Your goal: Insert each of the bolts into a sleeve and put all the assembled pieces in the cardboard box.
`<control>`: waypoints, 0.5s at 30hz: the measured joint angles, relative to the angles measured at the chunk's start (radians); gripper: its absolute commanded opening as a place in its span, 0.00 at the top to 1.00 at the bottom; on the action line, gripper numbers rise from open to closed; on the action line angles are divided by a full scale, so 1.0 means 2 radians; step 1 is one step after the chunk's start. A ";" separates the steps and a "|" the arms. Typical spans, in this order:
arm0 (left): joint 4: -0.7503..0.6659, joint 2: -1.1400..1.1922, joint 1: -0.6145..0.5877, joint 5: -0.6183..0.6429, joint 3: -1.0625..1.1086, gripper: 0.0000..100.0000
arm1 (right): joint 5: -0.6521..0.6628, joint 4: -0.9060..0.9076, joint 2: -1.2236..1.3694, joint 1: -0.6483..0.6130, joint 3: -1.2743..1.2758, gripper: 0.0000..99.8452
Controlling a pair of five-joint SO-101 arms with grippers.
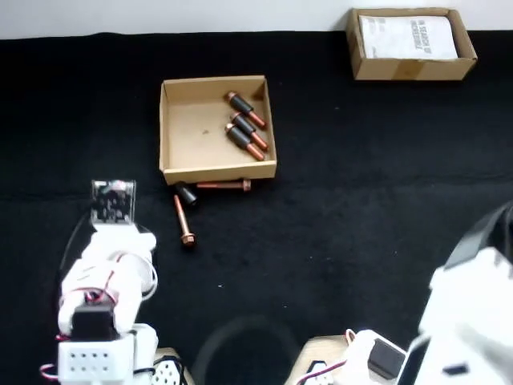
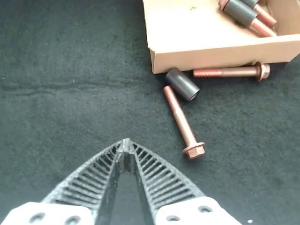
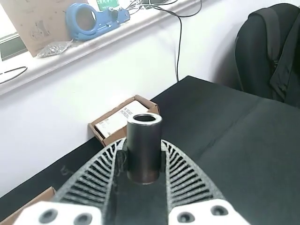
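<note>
The open cardboard box (image 1: pixel 180 128) holds three bolts fitted into dark sleeves (image 1: pixel 244 124). Just outside its near wall lie a loose dark sleeve (image 2: pixel 183 84), one copper bolt (image 2: pixel 229 72) along the wall and another copper bolt (image 2: pixel 182 121) pointing away from it. My left gripper (image 2: pixel 125 143) is shut and empty, low over the black cloth, a short way short of the nearer bolt and to its left. My right gripper (image 3: pixel 143 145) is raised off the table and shut on a dark sleeve (image 3: pixel 144 154) that stands upright with its bore showing.
A second, smaller cardboard box (image 1: pixel 410 44) with printed paper in it sits at the table's far right corner. Both arm bases stand at the near edge, the left arm (image 1: pixel 104 297) and the right arm (image 1: pixel 473 305). Black cloth covers the table.
</note>
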 measured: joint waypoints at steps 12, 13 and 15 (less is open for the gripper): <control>0.083 0.407 0.109 -0.005 -0.309 0.99 | 0.058 -0.259 -0.203 0.061 0.435 0.99; 0.093 0.434 0.125 -0.014 -0.334 0.99 | 0.058 -0.290 -0.223 0.079 0.480 0.99; 0.104 0.483 0.153 -0.044 -0.378 0.99 | 0.076 -0.354 -0.265 0.114 0.572 0.99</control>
